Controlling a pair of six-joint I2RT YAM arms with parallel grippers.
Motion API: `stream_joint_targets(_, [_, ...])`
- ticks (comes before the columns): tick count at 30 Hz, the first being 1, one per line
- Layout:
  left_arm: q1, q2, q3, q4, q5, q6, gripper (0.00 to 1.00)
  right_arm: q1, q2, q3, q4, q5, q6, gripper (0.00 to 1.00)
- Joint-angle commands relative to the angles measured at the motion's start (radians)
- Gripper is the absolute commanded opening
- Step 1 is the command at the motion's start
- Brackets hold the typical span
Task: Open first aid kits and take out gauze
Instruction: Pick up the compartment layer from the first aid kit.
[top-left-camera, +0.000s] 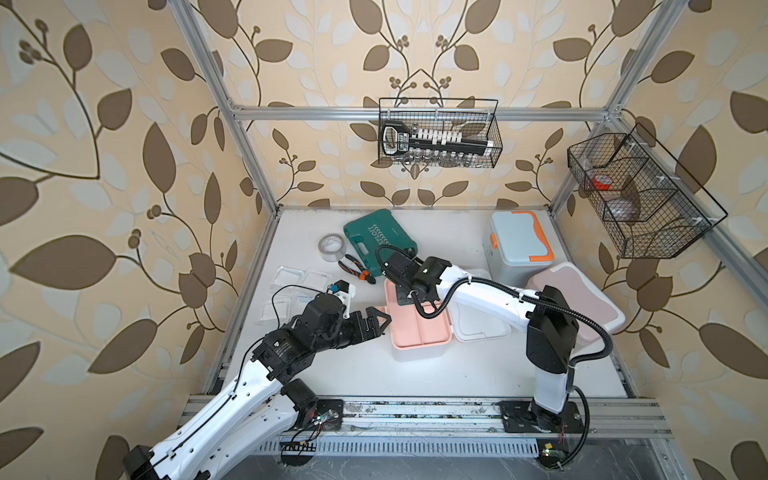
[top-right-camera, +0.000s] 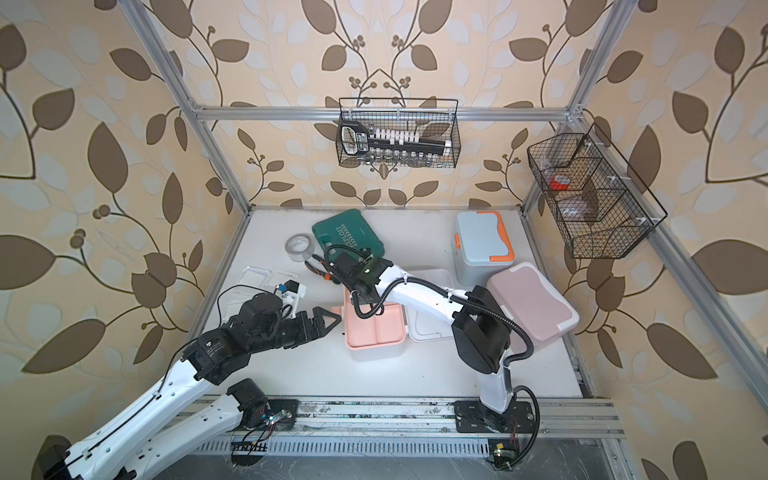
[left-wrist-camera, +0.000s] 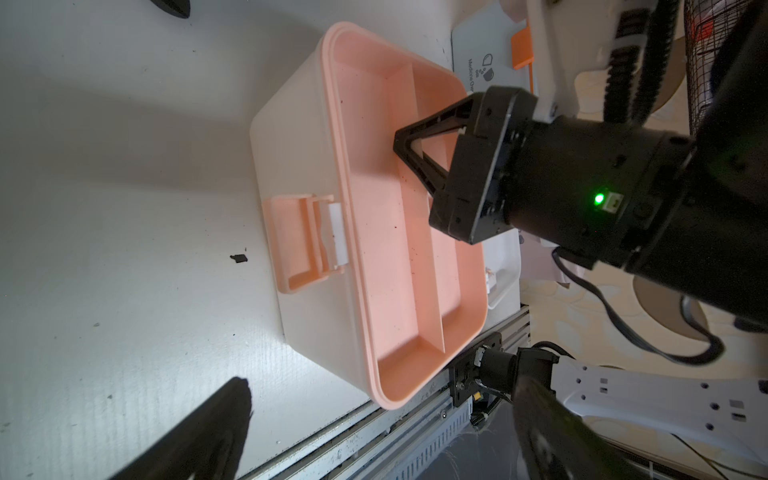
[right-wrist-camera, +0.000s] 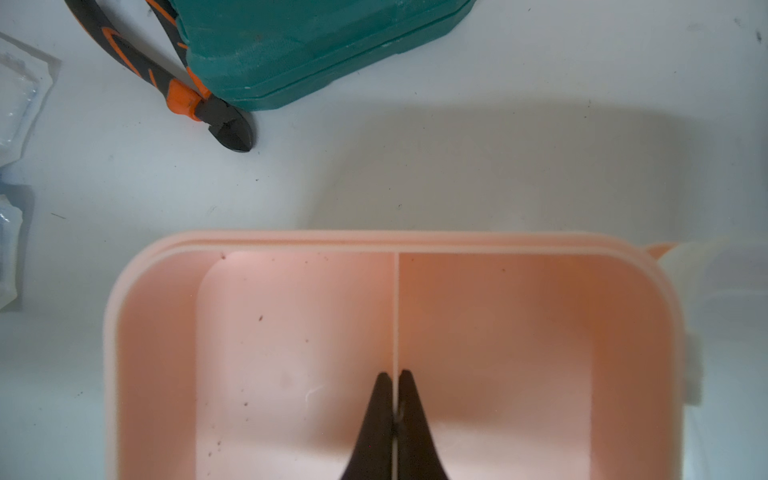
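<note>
My right hand (right-wrist-camera: 394, 374) reached down into the open white kit (left-wrist-camera: 299, 166), pinching the divider (right-wrist-camera: 397, 311) of its peach tray (left-wrist-camera: 370, 232). My left hand (top-left-camera: 380, 322) hovered level beside the kit, spread wide. Gauze (top-left-camera: 316, 277) packets lay on the table (top-left-camera: 415, 374), left of the kit.

I see a green case (top-left-camera: 376, 237) at the back, a grey tape roll (top-left-camera: 332, 248) beside it, and orange-black pliers (top-left-camera: 357, 270) right by the case.
</note>
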Motion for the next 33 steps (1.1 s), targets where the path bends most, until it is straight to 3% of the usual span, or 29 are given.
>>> stream_joint_targets(1, [-0.005,-0.017,-0.011,0.002,-0.012,-0.018,0.99,0.017,0.013,0.049,-0.057,0.052,0.017,0.0])
stream_joint_targets(10, [-0.005,-0.013,-0.002,-0.001,-0.014,-0.015,0.99,0.04,0.011,0.115,-0.11,0.106,0.005,0.0])
stream_joint_targets(22, [-0.006,-0.082,0.051,-0.013,-0.052,0.003,0.99,0.061,-0.147,0.155,-0.06,0.114,-0.067,0.0])
stream_joint_targets(28, [-0.005,-0.147,0.086,0.012,-0.049,0.075,0.99,0.057,-0.299,0.083,0.027,0.138,-0.141,0.0])
stream_joint_targets(33, [-0.006,-0.223,0.142,0.039,-0.033,0.16,0.99,0.028,-0.538,-0.071,0.14,0.154,-0.227,0.0])
